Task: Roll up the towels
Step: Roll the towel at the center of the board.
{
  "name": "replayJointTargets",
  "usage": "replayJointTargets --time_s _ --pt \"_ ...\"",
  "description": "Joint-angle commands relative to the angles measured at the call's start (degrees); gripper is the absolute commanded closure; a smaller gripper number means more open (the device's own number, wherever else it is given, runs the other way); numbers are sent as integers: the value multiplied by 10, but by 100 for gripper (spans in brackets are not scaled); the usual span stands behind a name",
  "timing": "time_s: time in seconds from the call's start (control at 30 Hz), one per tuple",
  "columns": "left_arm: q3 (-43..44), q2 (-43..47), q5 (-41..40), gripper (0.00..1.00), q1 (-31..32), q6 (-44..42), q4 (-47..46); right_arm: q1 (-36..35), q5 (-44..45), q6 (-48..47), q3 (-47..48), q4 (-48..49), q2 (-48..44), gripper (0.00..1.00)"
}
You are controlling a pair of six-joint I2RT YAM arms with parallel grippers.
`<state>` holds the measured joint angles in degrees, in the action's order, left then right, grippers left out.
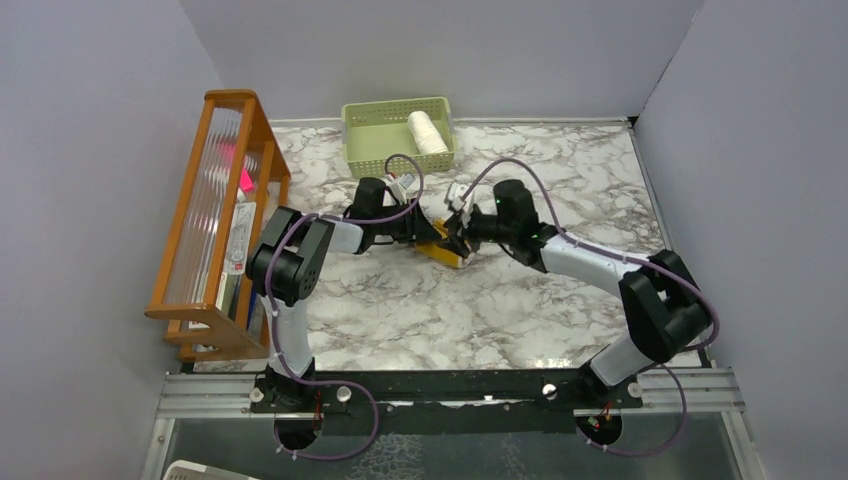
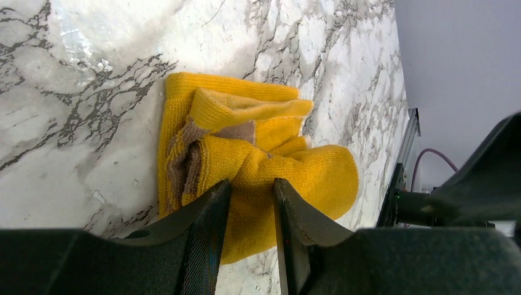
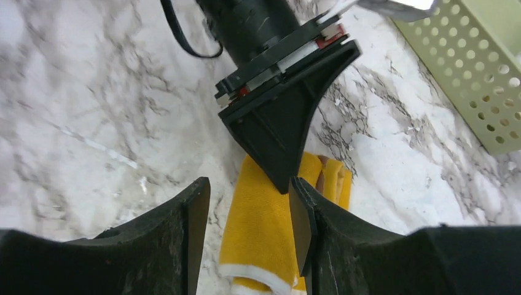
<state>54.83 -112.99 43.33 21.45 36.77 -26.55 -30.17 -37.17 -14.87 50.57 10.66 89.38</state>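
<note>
Two towels are in play. The white towel [image 1: 428,132] lies rolled in the basket [image 1: 395,104] at the far edge. The yellow towel [image 2: 270,166] sits in the middle of the table [image 1: 400,320], part-rolled and lumpy, with a brown band showing among its bunched layers. The left gripper [image 2: 252,184] has its fingers pinched on that bunched end. The right gripper [image 3: 249,184] hovers with its fingers spread over the flat tail. A tidy roll probably calls for the right to pin the tail flat while the left turns the bundle evenly, edges aligned, so it neither cones nor slackens.
</note>
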Motion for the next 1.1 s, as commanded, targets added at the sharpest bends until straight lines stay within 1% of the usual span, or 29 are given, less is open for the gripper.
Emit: replayJointTargets --time_s 0.0,0.13,0.33,0.43,0.5,0.63,0.7,0.77,0.87,1.0,1.07 --pt "-6 -43 -68 63 3 -21 63 -66 207 -189 -22 -29 33 49" --pt "-7 -43 -71 63 3 -26 71 -106 292 -219 -34 -19 62 49" --pt "-3 -42 -74 63 3 -36 86 -114 333 -245 -32 -31 100 50" --pt "-1 -42 -74 63 3 -39 91 -117 352 -243 -24 -41 112 53" --pt "2 -42 -73 63 3 -41 95 -119 373 -237 -18 -44 122 60" --pt "24 -31 -48 62 0 -41 118 -119 414 -201 3 -63 140 90" --pt "42 -8 -38 60 -4 -42 137 -118 413 -176 9 -63 142 97" --pt "59 19 -32 59 -16 -48 156 -112 379 -144 11 -61 135 99" --pt "67 54 -26 54 -40 -53 179 -83 278 -69 26 -64 120 99" --pt "38 91 -19 48 -68 -31 161 -31 132 30 70 -76 133 99" --pt "19 103 -18 46 -69 -20 147 -14 89 63 104 -102 160 99"
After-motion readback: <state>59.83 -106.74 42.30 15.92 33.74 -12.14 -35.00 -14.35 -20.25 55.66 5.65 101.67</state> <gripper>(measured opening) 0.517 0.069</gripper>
